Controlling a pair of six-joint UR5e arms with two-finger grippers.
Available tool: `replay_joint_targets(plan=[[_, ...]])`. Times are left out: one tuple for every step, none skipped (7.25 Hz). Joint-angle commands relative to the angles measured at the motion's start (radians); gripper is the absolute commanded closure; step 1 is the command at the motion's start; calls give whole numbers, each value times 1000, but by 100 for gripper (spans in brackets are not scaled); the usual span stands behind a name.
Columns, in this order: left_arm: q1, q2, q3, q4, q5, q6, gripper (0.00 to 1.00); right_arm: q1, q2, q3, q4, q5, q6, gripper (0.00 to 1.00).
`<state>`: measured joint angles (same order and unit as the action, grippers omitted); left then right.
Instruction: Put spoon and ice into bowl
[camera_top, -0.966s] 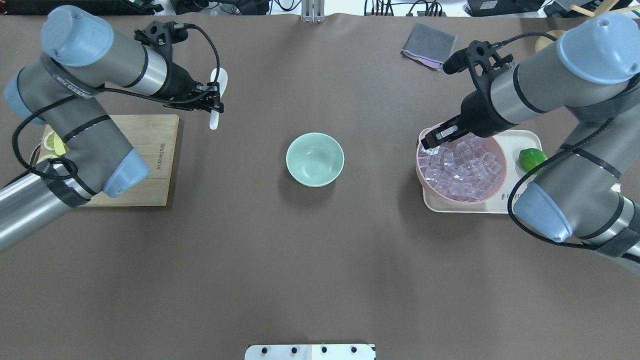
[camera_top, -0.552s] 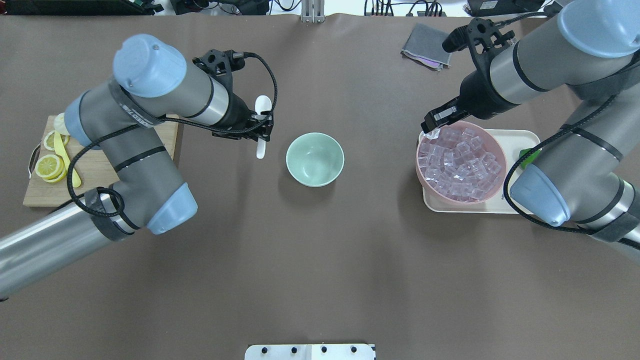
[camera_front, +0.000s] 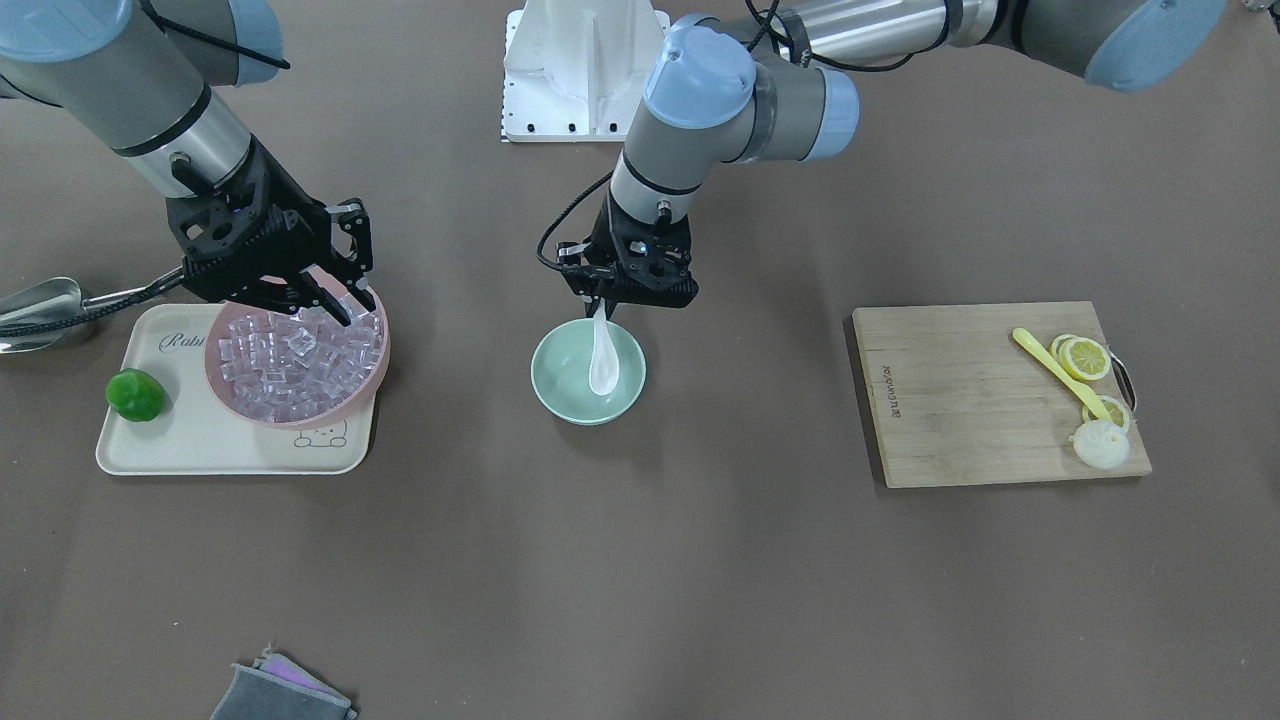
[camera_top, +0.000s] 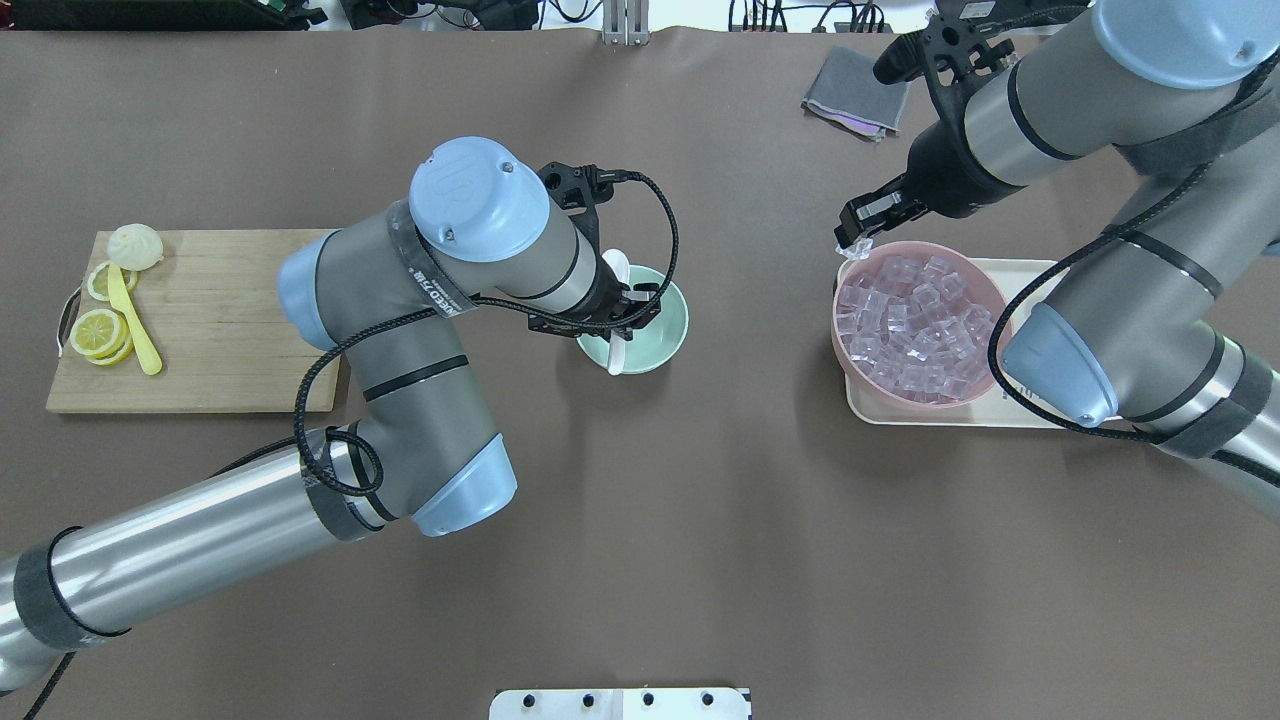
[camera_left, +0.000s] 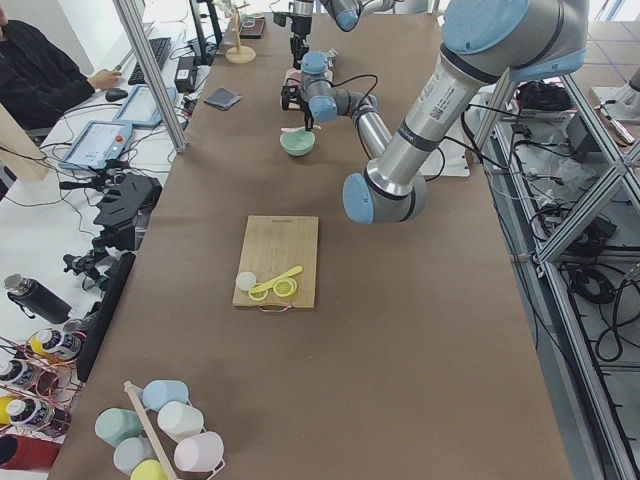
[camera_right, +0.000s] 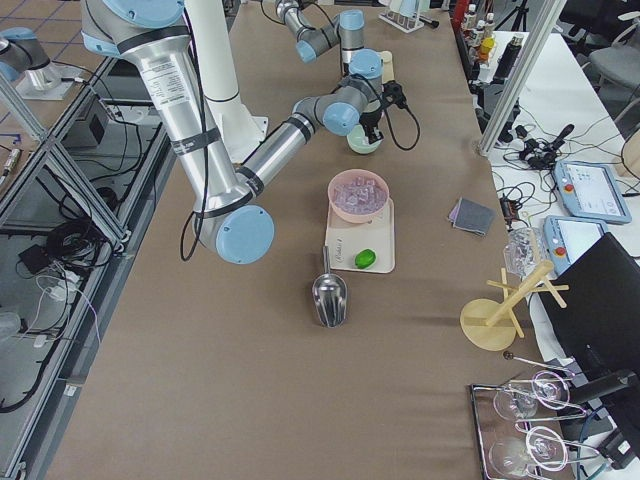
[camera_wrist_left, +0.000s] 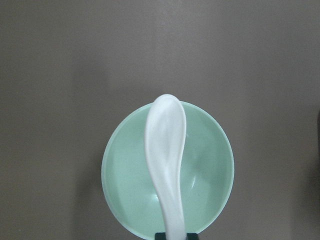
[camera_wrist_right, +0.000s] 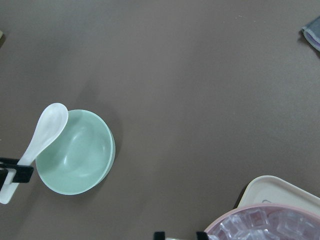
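My left gripper (camera_top: 622, 312) (camera_front: 628, 292) is shut on the handle of the white spoon (camera_top: 617, 268) (camera_front: 603, 362) (camera_wrist_left: 165, 145) (camera_wrist_right: 47, 125). It holds the spoon over the mint-green bowl (camera_top: 662, 330) (camera_front: 560, 395) (camera_wrist_left: 212, 170) (camera_wrist_right: 80, 160), with the scoop above the bowl's rim. My right gripper (camera_top: 848, 238) (camera_front: 335, 300) hovers over the far edge of the pink bowl (camera_top: 838, 345) (camera_front: 215, 375). It is shut on one clear ice cube. The pile of ice (camera_top: 920, 320) (camera_front: 300, 370) (camera_wrist_right: 270, 225) fills the pink bowl.
The pink bowl stands on a cream tray (camera_top: 950, 418) (camera_front: 200, 445) with a green lime (camera_front: 135, 393). A steel scoop (camera_front: 40, 305) lies beside the tray. A wooden board (camera_top: 220, 320) holds lemon slices and a yellow spoon (camera_top: 135, 320). A grey cloth (camera_top: 855, 90) lies far right.
My left arm carried the spoon right, from beside the board to over the mint bowl. My right gripper rose from the ice pile with a cube, towards the far side.
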<state>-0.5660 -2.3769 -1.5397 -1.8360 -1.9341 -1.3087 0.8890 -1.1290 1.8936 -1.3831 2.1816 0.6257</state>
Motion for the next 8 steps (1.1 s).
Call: replay_joint_targets(plan=[[2,-12,21,0,6,5,3,-4,21,-10,-1,0,0,100],[-3,-1,-3,3,39,8,2,-15,40,-14,-1,0,32,100],[-29,46,-52,6,35,17,2,-31,73,-33,-1,-2,51,100],[-60,118,-147,24,31,79,2,-60,93,-36,-1,-23,77,100],[-127,161,-221,109,18,177,2,-109,138,-54,-1,-81,116,100],[-205,166,-237,179,-35,277,2,-158,194,-118,6,-148,138,100],[-269,203,-259,198,-86,336,2,-212,268,-193,10,-236,181,100],[-299,258,-286,190,-92,359,2,-252,332,-270,12,-308,209,100]])
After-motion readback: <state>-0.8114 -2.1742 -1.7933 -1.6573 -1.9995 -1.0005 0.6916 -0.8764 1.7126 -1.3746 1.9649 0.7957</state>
